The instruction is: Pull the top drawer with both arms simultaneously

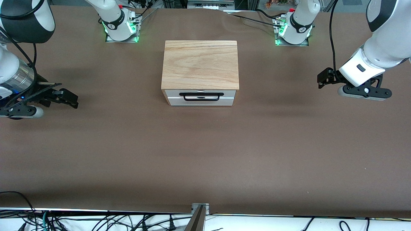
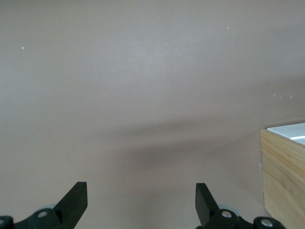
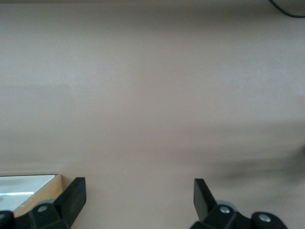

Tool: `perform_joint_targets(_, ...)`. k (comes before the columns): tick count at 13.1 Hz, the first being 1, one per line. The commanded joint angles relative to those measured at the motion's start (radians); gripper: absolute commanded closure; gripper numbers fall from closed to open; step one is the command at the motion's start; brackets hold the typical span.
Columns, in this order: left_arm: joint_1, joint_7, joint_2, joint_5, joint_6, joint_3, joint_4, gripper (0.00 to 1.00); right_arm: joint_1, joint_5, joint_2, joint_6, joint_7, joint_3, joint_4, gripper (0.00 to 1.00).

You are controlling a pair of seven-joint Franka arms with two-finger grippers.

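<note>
Here is the brown counter [image 1: 205, 154], and on it the wooden box [image 1: 200, 64] sits midway between the two arm bases, close to the counter's base-side edge. The top drawer [image 1: 201, 97] faces the front camera and is pushed in, its white front flush under the box's wood top, black bar handle [image 1: 201, 96] across the middle with nothing touching it. The left gripper [image 1: 324, 78] hangs over bare counter toward the left arm's end, well apart from the box, fingers [image 2: 74, 200] spread wide and holding nothing; its wrist view catches just a corner of the box at the frame edge. The right gripper [image 1: 65, 98] hangs over bare counter toward the right arm's end, also well apart from the box, fingers [image 3: 74, 195] likewise released and empty. The right wrist view shows a sliver of the box's white face and wood edge.
</note>
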Motion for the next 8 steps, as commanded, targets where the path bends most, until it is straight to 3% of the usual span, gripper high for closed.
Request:
perform_joint_targets(1,-0.001,0.010,0.014,0.019,-0.032,-0.004,0.034,0.00,0.001,-0.013,0.004,-0.010,0.003,0.002,0.019,0.00)
perform_joint_targets(8,-0.003,0.011,0.014,0.017,-0.055,-0.005,0.034,0.00,0.001,-0.011,0.004,-0.010,0.003,0.002,0.019,0.00)
